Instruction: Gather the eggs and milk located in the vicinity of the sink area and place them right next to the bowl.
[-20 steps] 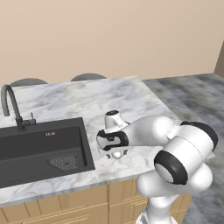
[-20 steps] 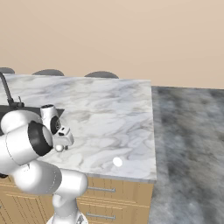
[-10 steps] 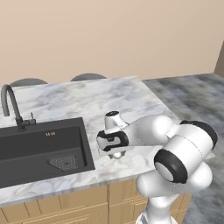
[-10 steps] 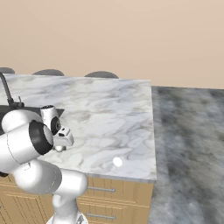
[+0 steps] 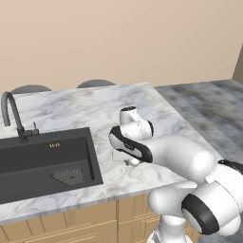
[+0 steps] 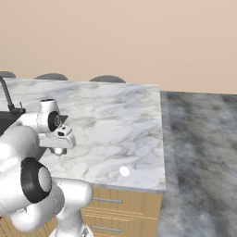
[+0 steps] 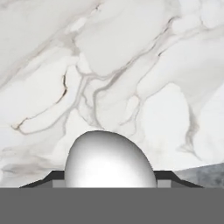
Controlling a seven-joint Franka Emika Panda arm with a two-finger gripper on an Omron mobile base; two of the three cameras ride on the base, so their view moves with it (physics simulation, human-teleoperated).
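Beside the sink (image 5: 45, 161), pincer (image 7: 109, 181) pinching an egg (image 7: 109, 159), marble counter (image 7: 131, 65) beneath.

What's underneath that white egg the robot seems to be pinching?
Under the smooth white egg lies the grey-veined white marble counter. The gripper is closed on it. The egg covers the spot directly beneath, so contact with the counter cannot be judged.

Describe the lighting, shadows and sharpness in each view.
Left base view: even, soft light, no glare on the marble counter; the sink is uniformly dark. Right base view: flat light, the floor texture looks blurry. Hand view: the egg between the pincer fingers is softly shaded, darker toward its upper edges, edges crisp.
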